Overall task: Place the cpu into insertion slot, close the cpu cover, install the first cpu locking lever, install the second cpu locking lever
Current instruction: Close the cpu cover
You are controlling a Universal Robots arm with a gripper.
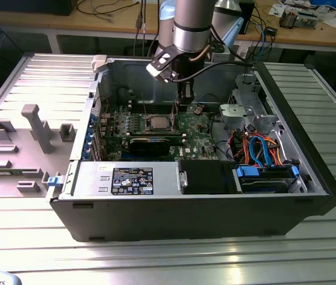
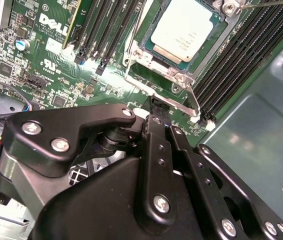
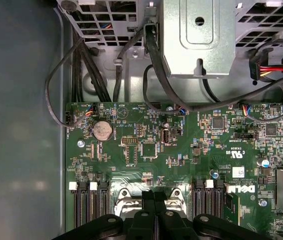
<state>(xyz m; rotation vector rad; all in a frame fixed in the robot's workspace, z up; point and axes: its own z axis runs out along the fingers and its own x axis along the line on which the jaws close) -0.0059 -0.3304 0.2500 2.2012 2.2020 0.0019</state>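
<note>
The cpu (image 2: 184, 27) lies silver side up in the insertion slot (image 2: 136, 37) on the green board; the exterior view shows the cpu (image 1: 156, 123) mid-board. The cpu cover (image 2: 159, 64) stands open beside it as a raised silver frame. A thin wire locking lever (image 2: 181, 102) runs along the socket's near edge. My gripper (image 2: 154, 105) is shut, fingers pressed together, its tip right at the raised cpu cover; whether it touches is unclear. In the first wrist view the gripper (image 3: 155, 196) sits between two silver corners of the socket. In the exterior view the gripper (image 1: 184, 105) hangs just to the right of the socket.
Black memory slots (image 2: 241, 55) flank the socket on both sides. A black expansion card (image 1: 149, 144) lies in front of the cpu. Loose black cables (image 3: 156, 85) and a metal drive cage (image 3: 196, 35) stand beyond the board. Case walls (image 1: 310, 142) enclose everything.
</note>
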